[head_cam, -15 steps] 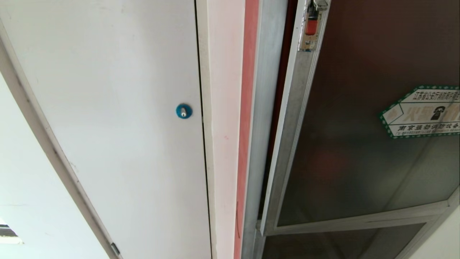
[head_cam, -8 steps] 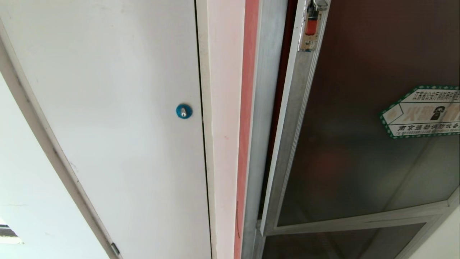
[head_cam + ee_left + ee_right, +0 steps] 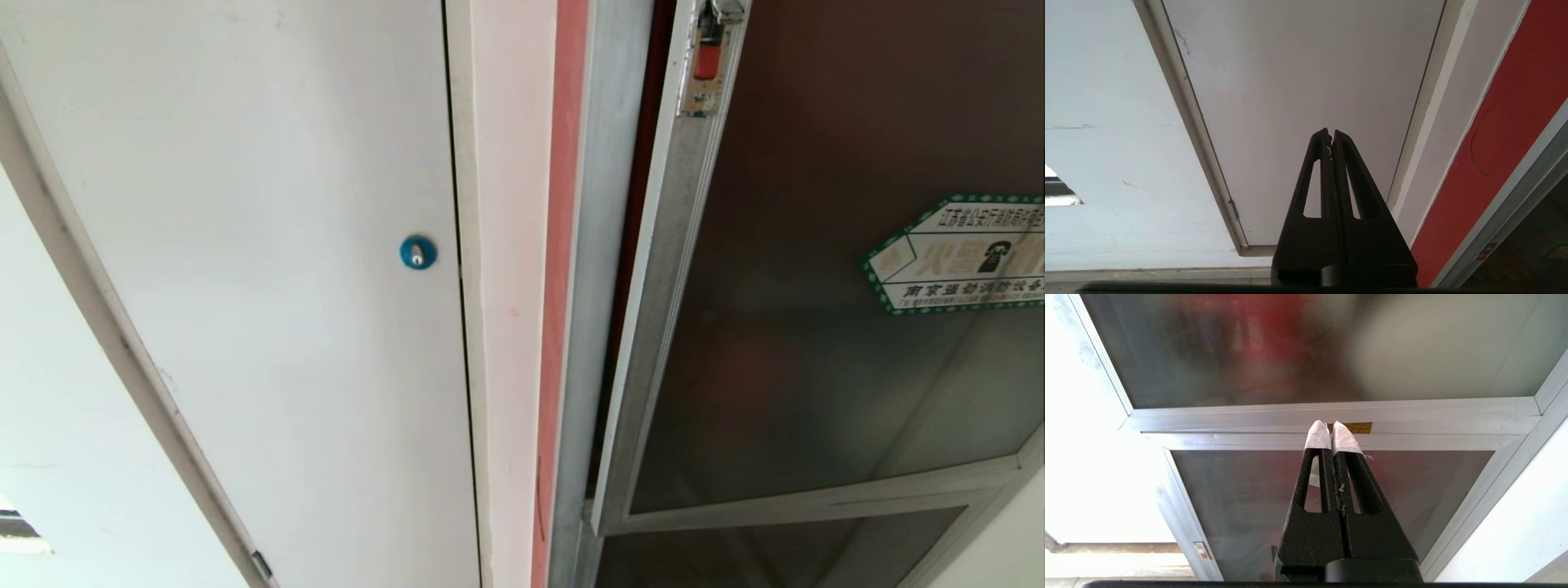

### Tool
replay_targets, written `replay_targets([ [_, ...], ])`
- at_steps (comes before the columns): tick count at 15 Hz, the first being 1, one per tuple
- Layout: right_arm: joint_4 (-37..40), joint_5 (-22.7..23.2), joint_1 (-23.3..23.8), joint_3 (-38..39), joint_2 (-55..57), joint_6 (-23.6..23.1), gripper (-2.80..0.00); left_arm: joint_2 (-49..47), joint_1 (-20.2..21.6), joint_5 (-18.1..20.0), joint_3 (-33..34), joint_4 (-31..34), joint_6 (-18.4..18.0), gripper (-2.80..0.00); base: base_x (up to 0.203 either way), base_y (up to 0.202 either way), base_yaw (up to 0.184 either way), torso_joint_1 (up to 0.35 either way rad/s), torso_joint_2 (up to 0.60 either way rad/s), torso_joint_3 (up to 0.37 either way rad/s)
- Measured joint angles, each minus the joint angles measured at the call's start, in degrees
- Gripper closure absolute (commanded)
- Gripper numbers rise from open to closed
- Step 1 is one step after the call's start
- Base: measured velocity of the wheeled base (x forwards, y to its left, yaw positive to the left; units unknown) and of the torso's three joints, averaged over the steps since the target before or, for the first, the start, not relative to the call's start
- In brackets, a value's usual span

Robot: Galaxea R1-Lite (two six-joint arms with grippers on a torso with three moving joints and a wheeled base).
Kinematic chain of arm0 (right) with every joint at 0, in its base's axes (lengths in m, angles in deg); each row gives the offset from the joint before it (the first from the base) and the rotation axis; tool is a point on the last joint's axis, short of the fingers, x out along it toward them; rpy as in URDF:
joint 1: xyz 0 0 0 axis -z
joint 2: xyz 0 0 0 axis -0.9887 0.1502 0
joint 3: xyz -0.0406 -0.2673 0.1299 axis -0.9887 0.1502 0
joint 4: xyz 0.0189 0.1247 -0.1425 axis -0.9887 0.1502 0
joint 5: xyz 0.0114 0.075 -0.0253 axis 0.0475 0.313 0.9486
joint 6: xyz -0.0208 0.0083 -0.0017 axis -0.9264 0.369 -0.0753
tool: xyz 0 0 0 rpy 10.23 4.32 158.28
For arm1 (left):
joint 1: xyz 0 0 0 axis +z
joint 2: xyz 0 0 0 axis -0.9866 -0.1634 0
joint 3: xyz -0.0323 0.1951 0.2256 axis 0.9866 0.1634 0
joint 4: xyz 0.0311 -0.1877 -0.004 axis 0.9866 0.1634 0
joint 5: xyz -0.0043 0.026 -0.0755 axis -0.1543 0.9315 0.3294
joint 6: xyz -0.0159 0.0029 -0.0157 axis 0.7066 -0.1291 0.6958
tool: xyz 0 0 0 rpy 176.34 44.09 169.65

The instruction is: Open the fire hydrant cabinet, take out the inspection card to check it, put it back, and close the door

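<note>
The aluminium-framed dark glass door (image 3: 816, 327) is seen barely ajar beside the white door (image 3: 245, 245). Both end effectors, left (image 3: 1331, 131) and right (image 3: 1331, 424), are pressed shut, empty. The thin frame edge could be slipped off when hooked.

Door (image 3: 816, 367): dark tinted glass, faintly ribbed and semi-glossy, in a brushed, scuffed aluminium frame; printed paper sticker (image 3: 959, 255) on the glass. Cabinet (image 3: 592, 286) upright: matt silver metal. White door (image 3: 245, 245): smooth matt painted panel, lightly marked. Right gripper (image 3: 1331, 428): rough black plastic, fingertips wrapped in white tape. Left gripper (image 3: 1330, 134): smooth matt black.
</note>
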Motion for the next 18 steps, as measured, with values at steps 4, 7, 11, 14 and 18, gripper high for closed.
replay_targets([
  [4, -0.01, -0.16, 0.0, 0.0, 0.0, 0.71, 0.0, 0.0, 0.0, 1.46, -1.39, 0.69, -1.95, 0.0, 0.0, 0.0, 0.0, 0.0, 0.0, 0.0],
  [7, -0.1, -0.27, 0.02, 0.0, 0.0, 0.82, 0.0, -0.68, 0.0, 11.29, -8.76, 0.52, -1.87, 0.0, 0.0, 0.0, 0.0, 0.0, 0.0, 0.0],
  [11, -0.11, -0.3, 0.0, 0.0, 0.0, 1.68, 0.0, -10.27, -0.04, 24.56, -17.12, 0.28, -0.93, 0.0, 0.0, 0.0, 0.0, 0.0, 0.0, 0.0],
  [14, -0.1, -0.3, 0.0, 0.0, 0.0, 2.74, 0.0, -24.23, -0.28, 32.62, -24.6, 0.09, -0.16, 0.0, 0.0, 0.0, 0.0, 0.0, 0.0, 0.0],
  [18, -0.1, -0.3, 0.0, 0.0, 0.0, 2.61, 0.0, -46.53, -5.05, 38.67, -38.47, -0.1, 0.13, 0.0, 0.0, 0.0, 0.0, 0.0, 0.0, 0.0],
])
